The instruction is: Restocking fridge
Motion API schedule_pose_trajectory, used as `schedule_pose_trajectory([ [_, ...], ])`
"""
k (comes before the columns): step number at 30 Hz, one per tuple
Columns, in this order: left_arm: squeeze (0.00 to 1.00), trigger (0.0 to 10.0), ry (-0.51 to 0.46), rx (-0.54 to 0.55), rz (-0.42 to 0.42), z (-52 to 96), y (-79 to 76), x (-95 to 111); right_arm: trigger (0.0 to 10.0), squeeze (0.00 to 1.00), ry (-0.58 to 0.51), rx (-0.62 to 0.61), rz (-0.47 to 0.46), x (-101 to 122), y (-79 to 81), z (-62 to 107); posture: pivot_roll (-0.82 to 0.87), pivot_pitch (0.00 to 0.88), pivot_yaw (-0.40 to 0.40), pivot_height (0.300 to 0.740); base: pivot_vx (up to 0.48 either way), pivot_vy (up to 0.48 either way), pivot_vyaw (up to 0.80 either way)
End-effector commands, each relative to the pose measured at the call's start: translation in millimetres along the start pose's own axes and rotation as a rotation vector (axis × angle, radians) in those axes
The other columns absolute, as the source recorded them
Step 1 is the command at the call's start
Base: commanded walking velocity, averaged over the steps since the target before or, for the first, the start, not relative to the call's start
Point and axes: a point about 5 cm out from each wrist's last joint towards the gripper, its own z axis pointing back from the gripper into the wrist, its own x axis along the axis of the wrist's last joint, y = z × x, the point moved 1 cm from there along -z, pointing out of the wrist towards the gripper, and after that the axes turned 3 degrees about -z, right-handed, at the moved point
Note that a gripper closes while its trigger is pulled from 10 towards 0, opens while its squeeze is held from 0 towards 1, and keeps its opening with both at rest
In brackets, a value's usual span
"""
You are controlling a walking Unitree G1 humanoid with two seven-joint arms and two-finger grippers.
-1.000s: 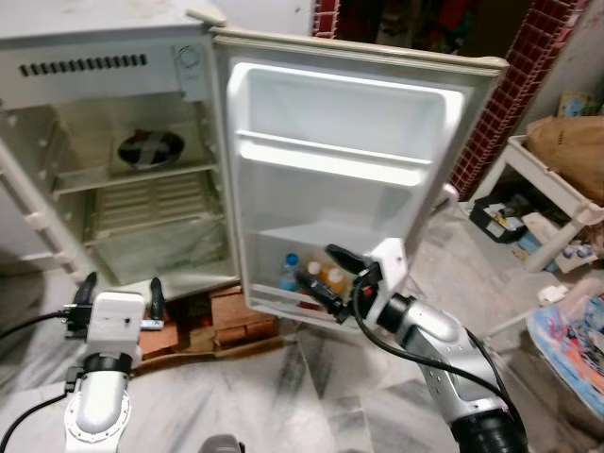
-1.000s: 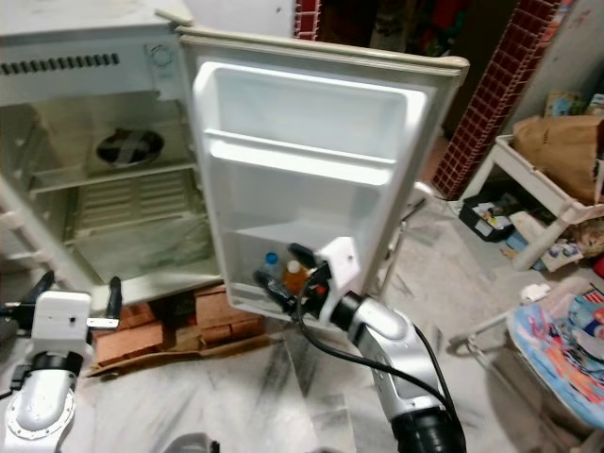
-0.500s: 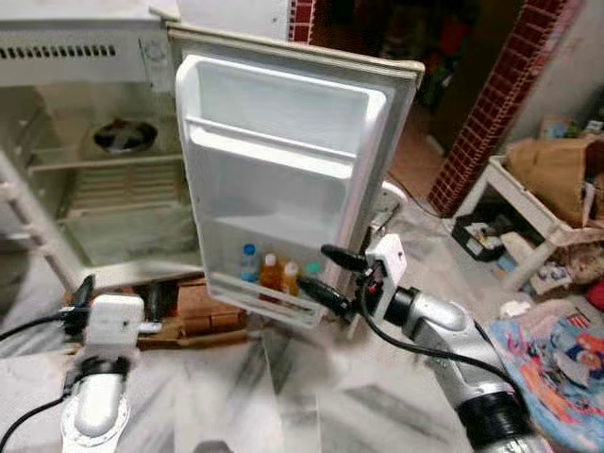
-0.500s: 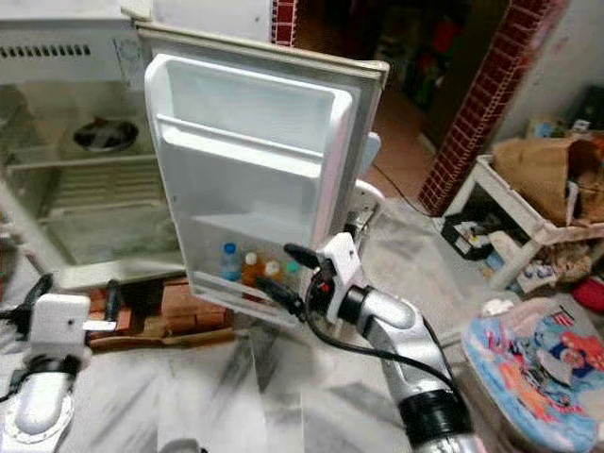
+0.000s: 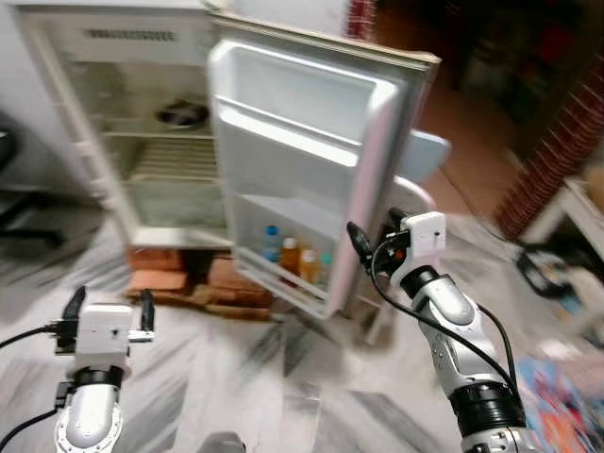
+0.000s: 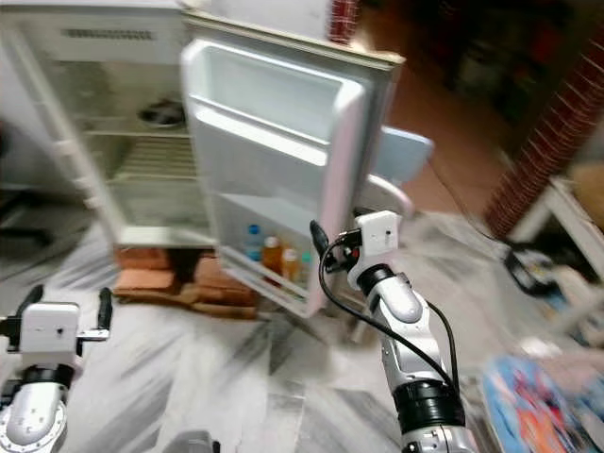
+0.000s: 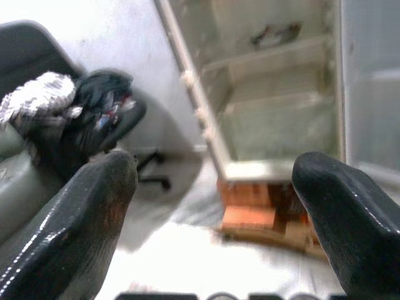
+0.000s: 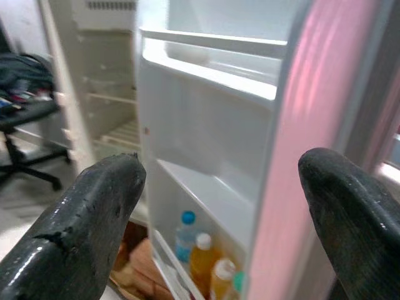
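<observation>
Grey marble floor, blurred from a camera swing. Right gripper now drawn back to the outer edge of the white fridge door, black fingers spread, nothing held: bottles look delivered. Blue-capped and orange bottles down in the lowest door rack, just beyond the fingertips. Left gripper low, spread, idle.
</observation>
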Motion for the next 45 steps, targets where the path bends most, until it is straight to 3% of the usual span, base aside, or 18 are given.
schedule_pose_trajectory([
  [1, 0.0, 10.0, -0.044, 0.001, 0.01, -4.9, -1.0, 10, 10.0, 0.0, -0.019, -0.023, 0.0, 1, 0.3, 1.0, 0.1, 0.0, -0.041, 0.74, 0.412, 0.0, 0.0],
  [10, 0.0, 10.0, -0.047, -0.005, 0.012, -5.4, -1.6, 11, 10.0, 0.0, -0.022, -0.053, -0.006, -1, 3.7, 0.8, 0.1, 0.0, -0.041, 0.74, 0.449, 0.0, 0.0],
  [25, 0.0, 10.0, -0.028, 0.004, 0.018, 0.0, -2.1, 8, 10.0, 0.0, -0.023, -0.063, 0.005, -1, -8.6, 13.6, 0.1, 0.009, -0.046, 0.74, 0.0, 0.0, 0.0],
  [31, 0.0, 10.0, 0.036, 0.034, 0.003, 13.8, 1.2, -6, 10.0, 0.0, -0.013, -0.098, -0.019, 3, -15.1, -1.6, 0.11, 0.019, -0.04, 0.74, 0.0, 0.0, 0.0],
  [35, 0.0, 10.0, 0.085, 0.066, -0.012, 30.6, 6.7, -16, 10.0, 0.0, -0.007, -0.066, -0.067, 9, -9.1, -21.6, 0.12, 0.028, -0.04, 0.74, 0.0, 0.0, 0.0],
  [37, 0.0, 10.0, 0.121, 0.06, -0.03, 47.2, 4.1, -26, 10.0, 0.0, -0.008, -0.001, -0.135, 18, 6.3, -43.5, 0.14, 0.034, -0.048, 0.74, 0.0, 0.0, 0.0],
  [39, 0.0, 10.0, 0.128, 0.06, -0.035, 51.0, 2.3, -28, 10.0, 0.0, -0.01, 0.041, -0.163, 22, 14.8, -50.5, 0.15, 0.034, -0.052, 0.74, 0.0, 0.0, 0.0],
  [40, 0.0, 10.0, 0.131, 0.058, -0.04, 53.5, 0.2, -30, 10.0, 0.0, -0.009, 0.118, -0.208, 27, 26.6, -56.1, 0.16, 0.036, -0.058, 0.74, 0.0, 0.0, 0.0],
  [44, 0.0, 10.0, 0.126, 0.07, -0.038, 54.2, -1.5, -26, 10.0, 0.0, -0.008, 0.312, -0.277, 32, 46.0, -53.3, 0.17, 0.033, -0.07, 0.74, 0.0, 0.0, 0.0],
  [45, 0.0, 10.0, 0.125, 0.076, -0.037, 54.3, -1.3, -26, 10.0, 0.0, 0.005, 0.436, -0.358, 34, 54.9, -45.4, 0.17, 0.032, -0.074, 0.74, 0.0, 0.0, 0.0],
])
